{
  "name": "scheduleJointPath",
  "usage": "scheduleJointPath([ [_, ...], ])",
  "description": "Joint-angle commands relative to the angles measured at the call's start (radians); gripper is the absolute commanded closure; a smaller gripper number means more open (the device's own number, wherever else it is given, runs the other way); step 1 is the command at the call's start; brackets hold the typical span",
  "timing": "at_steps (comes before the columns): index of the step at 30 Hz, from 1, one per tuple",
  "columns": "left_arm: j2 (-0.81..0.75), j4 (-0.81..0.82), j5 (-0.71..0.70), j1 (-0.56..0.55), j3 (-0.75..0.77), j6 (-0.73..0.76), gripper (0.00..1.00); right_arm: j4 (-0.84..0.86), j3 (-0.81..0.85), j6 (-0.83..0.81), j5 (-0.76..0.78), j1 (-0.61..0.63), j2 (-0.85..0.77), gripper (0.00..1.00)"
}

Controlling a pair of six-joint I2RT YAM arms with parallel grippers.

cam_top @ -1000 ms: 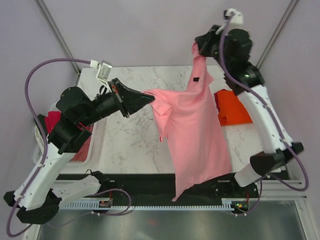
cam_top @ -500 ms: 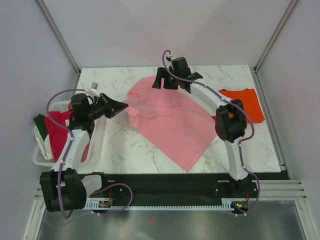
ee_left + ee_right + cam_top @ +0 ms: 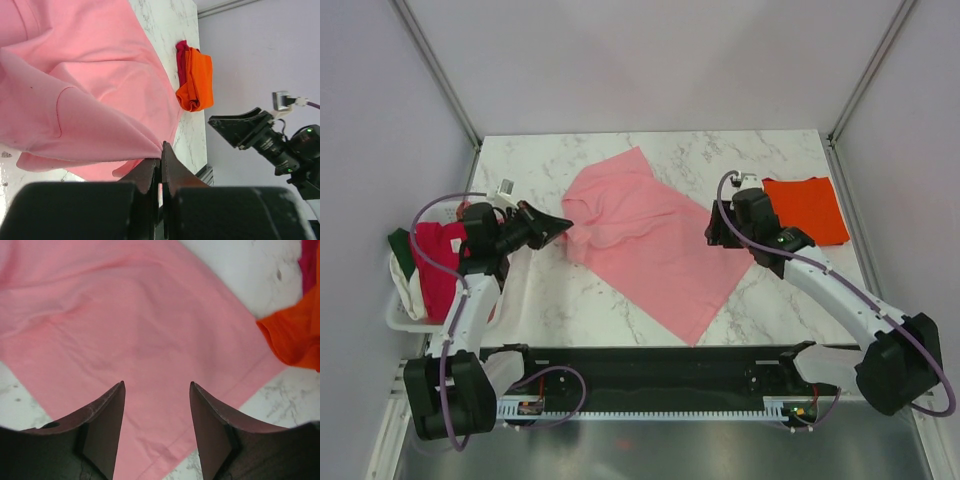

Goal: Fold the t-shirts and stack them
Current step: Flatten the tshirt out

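Note:
The light pink t-shirt [image 3: 650, 240] lies spread slantwise on the marble table [image 3: 770, 150], rumpled at its left end. My left gripper [image 3: 565, 222] is shut on a fold of that left end, the cloth pinched between its tips [image 3: 161, 147]. Over the shirt's right edge hovers my right gripper [image 3: 713, 230], its jaws [image 3: 156, 385] open with nothing between them, pink cloth [image 3: 125, 325] below. A folded bright orange t-shirt [image 3: 807, 208] rests at the right on a crimson one [image 3: 181, 55].
A white basket [image 3: 395, 312] stands off the table's left edge, holding a red shirt [image 3: 438, 265], a dark green one [image 3: 400, 240] and a cream one [image 3: 412, 285]. Purple walls close in the back and sides.
Both arms held the pink shirt up in the air; the right gripper has let go and moved to the shirt's right edge. The shirt now lies on the table, the left arm lowered.

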Motion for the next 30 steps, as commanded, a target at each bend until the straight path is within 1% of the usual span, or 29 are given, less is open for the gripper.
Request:
scheduleJointPath([
  [1, -0.051, 0.01, -0.017, 0.008, -0.038, 0.042, 0.98, -0.054, -0.091, 0.026, 0.166, -0.015, 0.042, 0.38],
  [3, -0.065, -0.016, -0.04, 0.008, -0.05, 0.057, 0.98, -0.054, -0.1, 0.035, 0.229, -0.024, 0.057, 0.38],
  [4, -0.081, -0.055, -0.078, 0.009, -0.052, 0.065, 0.98, -0.052, -0.104, 0.044, 0.243, -0.05, 0.077, 0.38],
  [6, -0.098, -0.083, -0.133, 0.014, -0.061, 0.074, 0.98, -0.047, -0.104, 0.044, 0.269, -0.083, 0.1, 0.38],
  [7, -0.106, -0.106, -0.153, 0.022, -0.062, 0.074, 0.98, -0.04, -0.1, 0.04, 0.272, -0.125, 0.124, 0.38],
  [9, -0.132, -0.12, -0.208, 0.029, -0.071, 0.067, 0.98, -0.02, -0.095, 0.029, 0.246, -0.172, 0.148, 0.38],
  [10, -0.14, -0.131, -0.226, 0.037, -0.073, 0.065, 0.98, 0.006, -0.092, 0.026, 0.223, -0.222, 0.169, 0.38],
  [12, -0.16, -0.146, -0.253, 0.042, -0.072, 0.059, 0.98, 0.032, -0.082, 0.02, 0.171, -0.261, 0.194, 0.39],
  [13, -0.166, -0.146, -0.269, 0.043, -0.072, 0.059, 0.98, 0.051, -0.062, 0.02, 0.162, -0.287, 0.233, 0.39],
  [19, -0.18, -0.149, -0.284, 0.043, -0.072, 0.061, 0.98, 0.101, 0.035, 0.034, 0.067, -0.357, 0.416, 0.41],
  [22, -0.187, -0.154, -0.296, 0.043, -0.075, 0.064, 0.98, 0.103, 0.064, 0.046, 0.091, -0.4, 0.476, 0.41],
  [25, -0.2, -0.154, -0.307, 0.045, -0.084, 0.065, 0.98, 0.1, 0.063, 0.067, 0.106, -0.458, 0.505, 0.41],
  [28, -0.198, -0.154, -0.301, 0.043, -0.085, 0.067, 0.98, 0.098, 0.055, 0.066, 0.115, -0.474, 0.49, 0.41],
  [30, -0.2, -0.154, -0.296, 0.042, -0.085, 0.071, 0.98, 0.104, 0.046, 0.057, 0.06, -0.474, 0.458, 0.37],
])
